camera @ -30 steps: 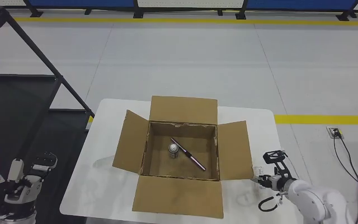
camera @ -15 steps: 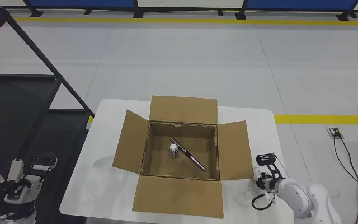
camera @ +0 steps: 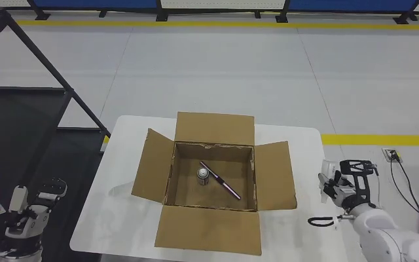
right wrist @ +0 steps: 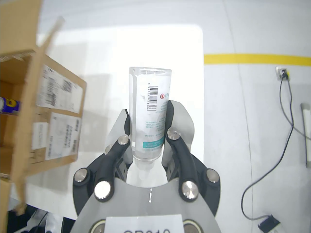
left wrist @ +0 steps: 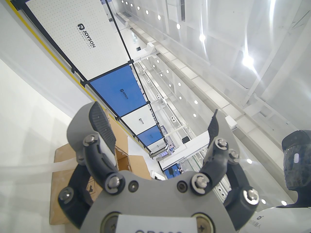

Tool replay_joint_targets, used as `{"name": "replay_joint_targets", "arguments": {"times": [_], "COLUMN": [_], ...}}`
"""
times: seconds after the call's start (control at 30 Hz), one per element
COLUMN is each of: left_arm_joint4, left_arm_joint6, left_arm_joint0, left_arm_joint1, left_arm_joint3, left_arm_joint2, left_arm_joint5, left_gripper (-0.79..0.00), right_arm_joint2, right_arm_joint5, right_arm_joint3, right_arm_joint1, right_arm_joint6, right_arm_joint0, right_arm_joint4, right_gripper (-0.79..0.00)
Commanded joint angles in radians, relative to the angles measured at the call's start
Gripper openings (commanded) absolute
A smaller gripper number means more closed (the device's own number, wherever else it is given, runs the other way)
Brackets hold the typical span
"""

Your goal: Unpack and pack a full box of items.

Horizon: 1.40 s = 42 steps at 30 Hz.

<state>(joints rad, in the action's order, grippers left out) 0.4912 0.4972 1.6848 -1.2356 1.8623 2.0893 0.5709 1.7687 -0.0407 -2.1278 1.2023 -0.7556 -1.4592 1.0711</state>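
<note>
The open cardboard box (camera: pixel 213 226) stands mid-table with all flaps spread. Inside it stand a small spray can (camera: pixel 203 174) and a slim pink pen (camera: pixel 220 180) lying slantwise. My right gripper (camera: pixel 337 187) hangs just past the table's right edge, shut on a clear labelled bottle (camera: pixel 328 185). In the right wrist view the bottle (right wrist: pixel 149 103) sticks out between the pads of the gripper (right wrist: pixel 148 113), with the box (right wrist: pixel 58 112) beside it. My left gripper (left wrist: pixel 155 117) is open and empty, pointing upward, low off the table's left side (camera: pixel 36 194).
The white table (camera: pixel 118 209) has bare strips left and right of the box. A black frame (camera: pixel 65 98) stands off the left side. A cable and a floor socket (right wrist: pixel 281 73) lie on the floor to the right.
My right gripper has closed on the bottle and lifted it at the table's right edge. The left arm and the box contents have not moved.
</note>
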Motion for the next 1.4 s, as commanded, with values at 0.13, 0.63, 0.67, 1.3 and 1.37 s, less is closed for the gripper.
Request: {"name": "replay_joint_targets", "arguments": {"times": [0.13,0.63,0.67,1.3,1.37], "left_arm_joint4": [0.000,0.000,0.000,0.000,0.000], "left_arm_joint6": [0.000,0.000,0.000,0.000,0.000], "left_arm_joint0": [0.000,0.000,0.000,0.000,0.000], "left_arm_joint1": [0.000,0.000,0.000,0.000,0.000], "left_arm_joint3": [0.000,0.000,0.000,0.000,0.000], "left_arm_joint2": [0.000,0.000,0.000,0.000,0.000], "left_arm_joint5": [0.000,0.000,0.000,0.000,0.000], "left_gripper": [0.000,0.000,0.000,0.000,0.000], "right_arm_joint2": [-0.106,-0.828,-0.858,-1.073,-1.077], "right_arm_joint5": [0.045,0.129,0.132,0.210,0.217], "right_arm_joint3": [-0.222,0.455,0.510,1.156,1.190], "right_arm_joint1": [-0.001,0.088,0.098,0.220,0.227], "right_arm_joint6": [0.026,-0.235,-0.247,-0.210,-0.199], "right_arm_joint0": [0.036,0.780,0.814,1.046,1.055], "right_arm_joint4": [0.040,-0.005,-0.019,-0.141,-0.144], "right_gripper": [-0.785,-0.785,-0.785,-0.619,-0.529]}}
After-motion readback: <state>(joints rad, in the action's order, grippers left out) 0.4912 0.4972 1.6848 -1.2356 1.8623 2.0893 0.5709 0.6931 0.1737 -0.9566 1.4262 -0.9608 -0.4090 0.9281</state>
